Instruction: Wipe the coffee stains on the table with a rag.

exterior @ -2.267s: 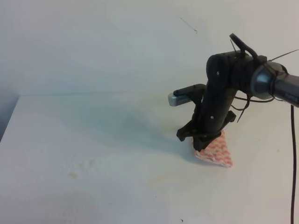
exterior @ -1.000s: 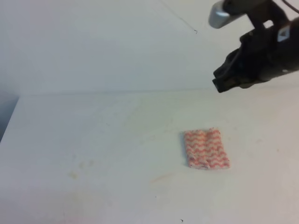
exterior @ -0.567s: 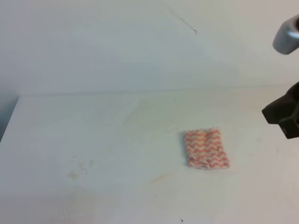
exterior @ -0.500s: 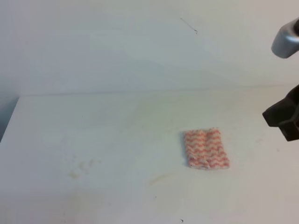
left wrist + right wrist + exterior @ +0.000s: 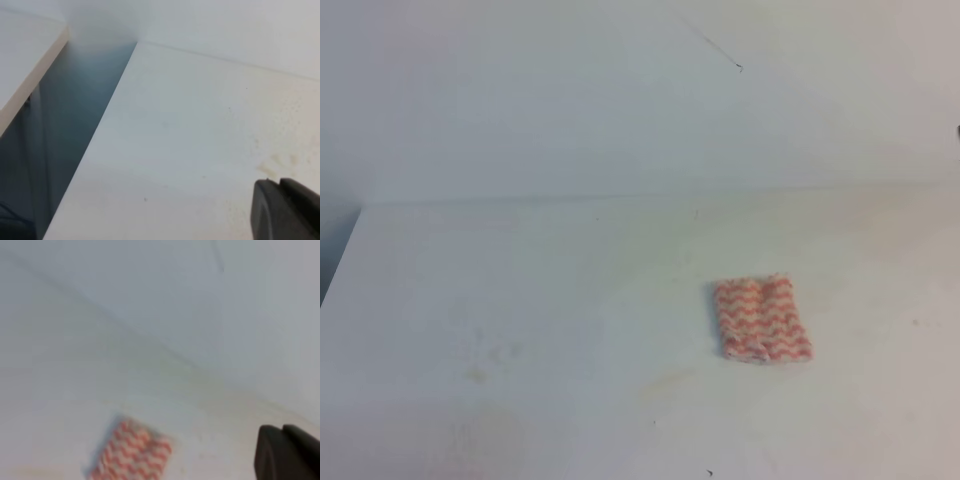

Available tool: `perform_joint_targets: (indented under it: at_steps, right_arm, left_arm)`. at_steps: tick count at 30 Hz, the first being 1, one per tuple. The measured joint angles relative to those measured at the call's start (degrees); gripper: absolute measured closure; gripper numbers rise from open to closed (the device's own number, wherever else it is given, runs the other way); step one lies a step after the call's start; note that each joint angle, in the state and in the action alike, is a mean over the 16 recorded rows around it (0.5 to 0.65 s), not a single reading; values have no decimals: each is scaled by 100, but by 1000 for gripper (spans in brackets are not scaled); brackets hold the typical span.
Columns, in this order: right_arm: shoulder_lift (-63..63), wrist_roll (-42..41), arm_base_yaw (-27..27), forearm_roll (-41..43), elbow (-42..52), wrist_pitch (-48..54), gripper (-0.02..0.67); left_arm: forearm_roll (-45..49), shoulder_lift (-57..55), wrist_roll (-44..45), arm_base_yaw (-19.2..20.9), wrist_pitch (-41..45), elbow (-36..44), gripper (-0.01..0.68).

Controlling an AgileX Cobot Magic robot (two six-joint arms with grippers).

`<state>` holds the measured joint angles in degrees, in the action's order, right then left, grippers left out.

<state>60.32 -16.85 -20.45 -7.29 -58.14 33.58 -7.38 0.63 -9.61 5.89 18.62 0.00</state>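
Observation:
The rag (image 5: 761,319), a red and white zigzag cloth, lies flat on the white table (image 5: 520,280), right of the middle. It also shows blurred in the right wrist view (image 5: 131,457), well to the left of my right gripper (image 5: 282,430). No amber coffee puddle shows in any view. Neither gripper shows in the exterior view. My left gripper (image 5: 281,183) hangs over the table's left part near its edge. In each wrist view the two black fingers lie together and hold nothing.
A faint thin yellowish streak (image 5: 660,383) lies on the table in front of the rag, and pale smudges (image 5: 485,365) lie at the left, also in the left wrist view (image 5: 277,162). The table's left edge (image 5: 95,150) drops to a dark gap.
My right gripper let go of the rag, rose, and drew back to the right out of the exterior view. The rag lies flat where it was left.

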Motion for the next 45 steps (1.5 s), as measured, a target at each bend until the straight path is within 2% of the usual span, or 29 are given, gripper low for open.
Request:
perform_joint_targets:
  at_steps: [9,16,22,26,30,35,45]
  right_arm:
    - [-2018,241,1090,-1671,2934,-2802,652]
    - [-3756,-185,1766,-2194,4891,-4014,652]
    - [-5055,-1116,2330,-2218,5664,-3810,652]
    - [-5642,-1587,2713,-2148,5829,-3120,652]
    - [-5977,-1715,2997,-1922,5837,-2305,652]
    - [-6111,-962,3102,-1439,5840,-1611,652]
    - [-6111,2129,2506,415,5840,-1086,652]
  left_arm:
    - [0,-21,0,0,0,0,674]
    - [0,-31,0,1,0,0,674]
    - [0,-1,0,0,0,0,674]
    - [0,-3,0,0,1,0,674]
    - [0,7,0,0,3,0,674]
    - [0,36,0,-1,5,0,674]
    - [0,16,0,0,9,0,674]
